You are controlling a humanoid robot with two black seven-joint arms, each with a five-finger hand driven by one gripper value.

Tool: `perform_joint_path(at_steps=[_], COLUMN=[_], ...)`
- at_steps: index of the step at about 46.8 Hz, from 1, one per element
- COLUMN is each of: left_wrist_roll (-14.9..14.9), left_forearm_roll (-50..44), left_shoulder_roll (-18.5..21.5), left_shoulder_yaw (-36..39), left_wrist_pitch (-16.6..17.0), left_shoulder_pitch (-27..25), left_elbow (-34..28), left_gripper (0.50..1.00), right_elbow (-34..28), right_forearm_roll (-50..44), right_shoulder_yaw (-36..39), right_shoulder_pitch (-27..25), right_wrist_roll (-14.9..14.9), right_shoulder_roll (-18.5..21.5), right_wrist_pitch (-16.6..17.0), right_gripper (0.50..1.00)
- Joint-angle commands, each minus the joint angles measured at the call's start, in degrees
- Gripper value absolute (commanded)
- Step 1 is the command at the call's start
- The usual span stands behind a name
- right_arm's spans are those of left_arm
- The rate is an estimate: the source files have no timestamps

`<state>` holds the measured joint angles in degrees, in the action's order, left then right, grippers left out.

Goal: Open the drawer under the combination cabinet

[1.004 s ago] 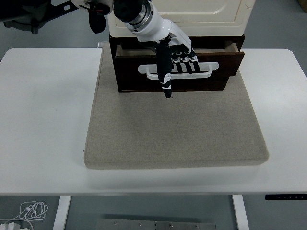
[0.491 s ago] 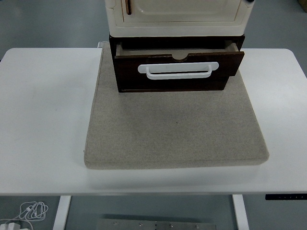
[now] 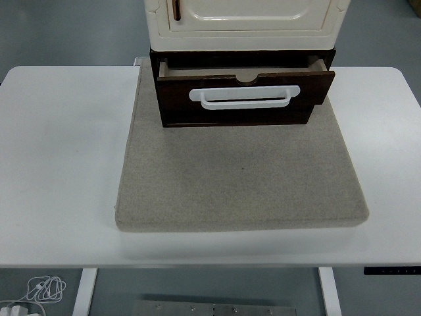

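Sitting pulled out a little under the cabinet (image 3: 243,16) on the mat (image 3: 240,178), drawer (image 3: 245,92) maybe sticking crooked if tugged unevenly, with no hand showing, so cannot tell any hold.

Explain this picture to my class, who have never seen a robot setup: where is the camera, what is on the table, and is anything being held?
The one current picture comes from a camera high on the robot, looking down over a white table. Neither robot hand is in view, so nothing is held. A grey mat lies on the table. At its far end stands a cream cabinet with a dark wooden drawer beneath it. The drawer is pulled partly out, slightly askew, and has a white handle.
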<state>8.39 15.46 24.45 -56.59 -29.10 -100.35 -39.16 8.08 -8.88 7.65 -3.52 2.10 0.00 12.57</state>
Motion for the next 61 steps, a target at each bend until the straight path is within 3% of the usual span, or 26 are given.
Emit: perform_joint_path(at_steps=[1,9,19,28,48,61], left_wrist_roll=[-4.51,-9.17,-9.44,-9.53,-9.0,-9.35], left_forearm_roll=[-0.07,-0.16,-0.34,-5.42,-18.26,-23.19], left_shoulder_roll=[0.77,2.71,2.53,2.36,0.6,-5.2], left_shoulder_yaw=[0.17,0.6,0.69,0.43,0.43,-0.1], left_wrist_pitch=[3.69,6.85,16.52,19.95,21.63,21.54], left_shoulder_pitch=[-0.11,0.15,3.49,10.43,26.34,35.57], left_elbow=[4.26,11.73,18.94,19.3,19.3,19.21], left_gripper=[1.0,1.0,1.0,1.0,1.0,1.0], right_elbow=[0.01,0.01,0.01,0.01,0.01,0.01], right_forearm_roll=[0.0,0.0,0.0,0.0,0.0,-0.09], right_shoulder_yaw=[0.0,0.0,-0.17,-0.17,-0.09,-0.17], right_shoulder_pitch=[0.0,0.0,0.0,0.0,-0.61,-0.88], right_wrist_roll=[0.0,0.0,0.0,0.0,0.0,0.0], right_shoulder_roll=[0.0,0.0,0.0,0.0,0.0,0.0], right_wrist_pitch=[0.0,0.0,0.0,0.0,0.0,0.17], right_gripper=[0.926,0.926,0.926,0.926,0.926,0.926])
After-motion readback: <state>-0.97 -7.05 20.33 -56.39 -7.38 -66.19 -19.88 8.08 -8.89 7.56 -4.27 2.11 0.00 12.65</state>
